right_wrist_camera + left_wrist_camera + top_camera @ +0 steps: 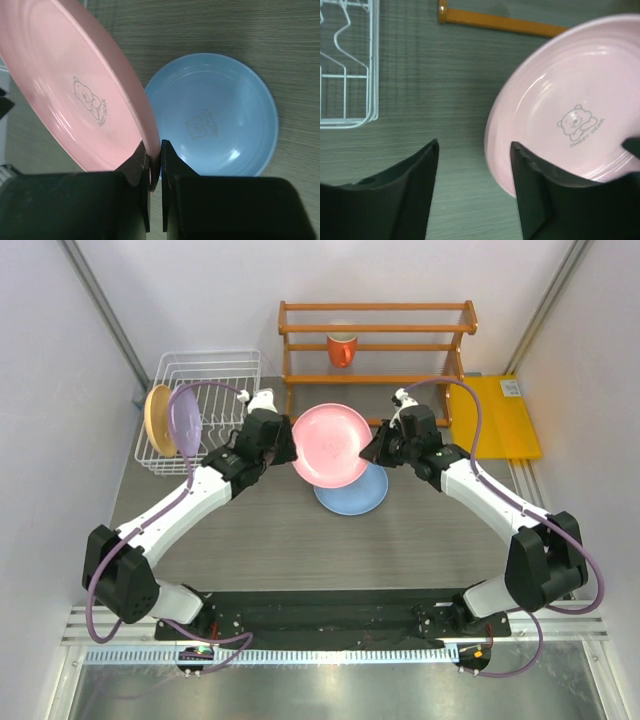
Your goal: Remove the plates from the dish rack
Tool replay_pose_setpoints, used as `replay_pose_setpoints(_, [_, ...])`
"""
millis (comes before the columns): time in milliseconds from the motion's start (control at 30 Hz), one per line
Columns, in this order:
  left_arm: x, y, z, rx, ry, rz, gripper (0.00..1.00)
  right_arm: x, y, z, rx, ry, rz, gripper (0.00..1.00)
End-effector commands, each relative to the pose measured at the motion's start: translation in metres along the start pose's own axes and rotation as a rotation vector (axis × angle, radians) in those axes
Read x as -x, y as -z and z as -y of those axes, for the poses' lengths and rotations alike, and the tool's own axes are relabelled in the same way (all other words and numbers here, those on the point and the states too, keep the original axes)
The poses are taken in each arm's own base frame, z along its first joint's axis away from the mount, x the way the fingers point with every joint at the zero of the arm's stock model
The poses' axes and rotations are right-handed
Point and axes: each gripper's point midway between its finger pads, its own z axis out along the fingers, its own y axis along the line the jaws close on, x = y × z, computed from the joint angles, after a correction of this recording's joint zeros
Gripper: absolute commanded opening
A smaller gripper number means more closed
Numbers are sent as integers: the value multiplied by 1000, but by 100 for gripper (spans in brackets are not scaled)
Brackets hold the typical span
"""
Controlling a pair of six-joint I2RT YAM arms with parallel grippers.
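Above grey tabletop (260,540), the right gripper (155,150) pinches the pink plate (330,445) by its rim; left gripper (474,145) gapes empty. Likely stiff, light, slick; rim suits.

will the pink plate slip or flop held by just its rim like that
Likely stiff: the pink plate shows no sag with the right gripper pinching only its rim. Its glossy surface looks slippery, so it could pivot in that narrow pinch. It hangs tilted, partly over the blue plate, so a slip would probably drop it there.
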Motion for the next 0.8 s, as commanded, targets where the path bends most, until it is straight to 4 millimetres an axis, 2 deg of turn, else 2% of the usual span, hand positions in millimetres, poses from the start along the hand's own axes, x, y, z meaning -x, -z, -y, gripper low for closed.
replay_pose_setpoints(0, [35, 16, -17, 99, -3, 140, 71, 22, 14, 20, -139, 37, 80, 1])
replay_pose_setpoints(67, [42, 21, -37, 199, -34, 179, 89, 16, 14, 30, -179, 41, 59, 1])
replay_pose_setpoints(133, [47, 30, -52, 272, -54, 208, 99, 7, 9, 41, -206, 37, 27, 1])
replay_pose_setpoints(167, [53, 36, -63, 328, -73, 236, 100, 3, 8, 45, -216, 37, 14, 1])
replay_pose_setpoints(267, [64, 52, -77, 385, -92, 289, 99, -9, 1, 62, -253, 27, -37, 1])
replay_pose_setpoints(400, [81, 78, -98, 483, -111, 385, 99, -24, -8, 73, -248, -6, -105, 1])
replay_pose_setpoints(567, [90, 104, -116, 546, -107, 473, 99, -42, -18, 76, -209, -69, -183, 1])
replay_pose_setpoints(767, [91, 110, -127, 601, -127, 500, 99, -51, -24, 68, -159, -99, -233, 7])
